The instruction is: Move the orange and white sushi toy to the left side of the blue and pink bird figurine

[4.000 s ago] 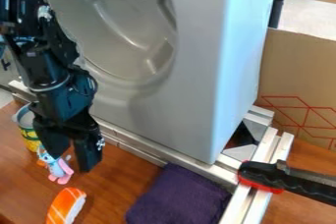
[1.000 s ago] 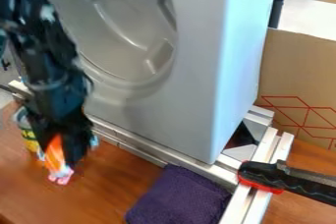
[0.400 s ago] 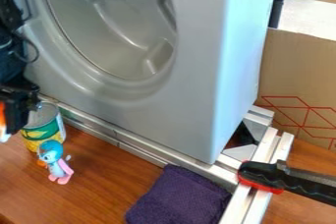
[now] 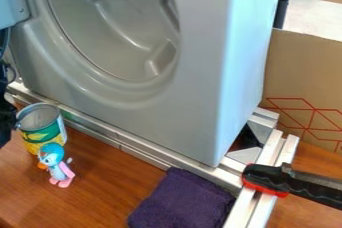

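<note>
We've got the hand (image 4: 6, 122) at the left edge, right beside the can (image 4: 43, 131); can't tell if they touch, nor if the hand's open, closed or gripping anything. Can stands upright on the wooden worktop (image 4: 113, 187), near the metal rail (image 4: 143, 150). Toy bird (image 4: 57, 164) stands just in front of it, its head overlapping the can's lower part in our view, so contact's unclear.

Handling, our guess: can's thin metal, stiff but dentable if squeezed hard, w/ a smooth, slightly slippery wall. Weight unknown b/c we can't tell if it's open & empty or lidded below the rim. Best hold: across the sides, approx. mid-height; if open, a pinch on the rim would do too. Bird's prob. hard plastic, v. light, smooth & easily tipped; take it round the body, under the big round head, & avoid the small side parts and feet.

Materials/shapes: can's a cylinder w/ a grey top and a green/yellow label; bird's blue on top, w/ an orange beak and pink feet. Purple cloth (image 4: 184, 202) is soft, nubbly & folded to a rough square; it'd squash in a pinch. Behind, the grey housing (image 4: 200, 72) is smooth, rigid, w/ a big round recess. Clamp (image 4: 267, 178) has a chunky black/red body; cardboard (image 4: 304, 82) is flat, matte brown w/ red lines.
</note>
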`<state>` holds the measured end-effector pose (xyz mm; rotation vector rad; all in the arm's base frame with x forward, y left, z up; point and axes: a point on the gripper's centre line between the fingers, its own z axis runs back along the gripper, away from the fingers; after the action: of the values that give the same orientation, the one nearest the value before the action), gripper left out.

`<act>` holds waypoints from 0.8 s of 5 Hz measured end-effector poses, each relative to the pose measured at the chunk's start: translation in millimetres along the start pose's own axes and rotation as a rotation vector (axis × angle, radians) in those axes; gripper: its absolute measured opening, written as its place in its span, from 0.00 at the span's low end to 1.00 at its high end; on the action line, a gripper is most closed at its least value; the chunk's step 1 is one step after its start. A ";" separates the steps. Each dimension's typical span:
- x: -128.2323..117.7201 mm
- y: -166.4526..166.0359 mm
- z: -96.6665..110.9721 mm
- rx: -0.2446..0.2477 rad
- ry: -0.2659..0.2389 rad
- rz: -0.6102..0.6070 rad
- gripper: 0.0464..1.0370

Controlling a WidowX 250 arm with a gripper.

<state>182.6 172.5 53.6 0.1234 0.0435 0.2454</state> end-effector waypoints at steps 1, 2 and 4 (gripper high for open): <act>-3.3 9.4 -16.6 -0.053 0.004 0.013 0.57; -1.6 11.6 -31.1 -0.096 0.010 0.003 0.57; 4.2 8.7 -57.7 -0.122 0.028 -0.002 0.57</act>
<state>181.2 188.6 -2.6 -0.0019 0.0563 0.2472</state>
